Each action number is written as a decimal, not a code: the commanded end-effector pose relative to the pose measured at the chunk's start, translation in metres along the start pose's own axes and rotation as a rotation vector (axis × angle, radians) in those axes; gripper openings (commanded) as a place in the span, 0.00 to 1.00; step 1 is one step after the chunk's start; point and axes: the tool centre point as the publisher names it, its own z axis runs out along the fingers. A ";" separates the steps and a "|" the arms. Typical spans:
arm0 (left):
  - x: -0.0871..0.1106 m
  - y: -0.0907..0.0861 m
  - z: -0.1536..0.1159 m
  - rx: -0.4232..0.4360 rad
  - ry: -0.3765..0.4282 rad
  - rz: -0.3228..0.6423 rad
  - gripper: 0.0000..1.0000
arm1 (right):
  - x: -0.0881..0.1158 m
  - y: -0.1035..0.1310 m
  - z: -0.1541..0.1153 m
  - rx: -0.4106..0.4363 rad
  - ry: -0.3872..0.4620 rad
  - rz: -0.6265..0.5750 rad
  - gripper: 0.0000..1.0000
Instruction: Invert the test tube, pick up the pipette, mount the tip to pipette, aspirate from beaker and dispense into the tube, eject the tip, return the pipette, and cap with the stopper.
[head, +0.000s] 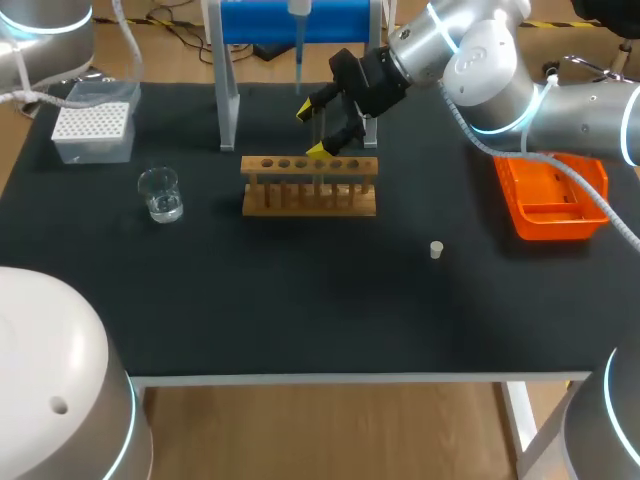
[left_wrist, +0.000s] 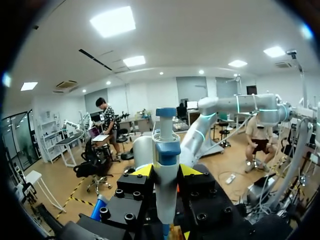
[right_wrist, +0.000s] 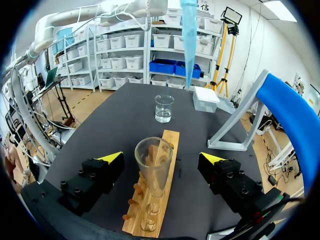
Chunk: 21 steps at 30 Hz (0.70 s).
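Right gripper sat wide open, you had one yellow tip on each side of the test tube, both clear of the glass. Tube stood upright, mouth up, in a hole of the wooden rack. Your right arm lay in from the right edge past the table's middle, wrist tipped down over the rack.

Left gripper was closed narrow on the pipette, a yellow tip against each side of its body, pipette upright. Your left arm hung high above the table's far end, by the blue stand.

Beaker with clear liquid sat beyond the rack's far end, tip box past it near the stand's leg. Stopper lay on the mat, well apart from the rack, toward the orange bin.
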 end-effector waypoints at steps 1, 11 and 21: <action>-0.010 0.004 0.008 0.020 0.031 -0.008 0.00 | 0.000 0.000 -0.001 0.002 0.002 0.000 1.00; -0.015 0.012 0.017 0.038 0.052 -0.025 0.00 | 0.000 0.000 -0.001 0.002 0.002 0.000 1.00; -0.015 0.020 0.018 0.052 0.058 -0.041 0.00 | 0.000 0.000 -0.001 0.002 0.002 0.000 1.00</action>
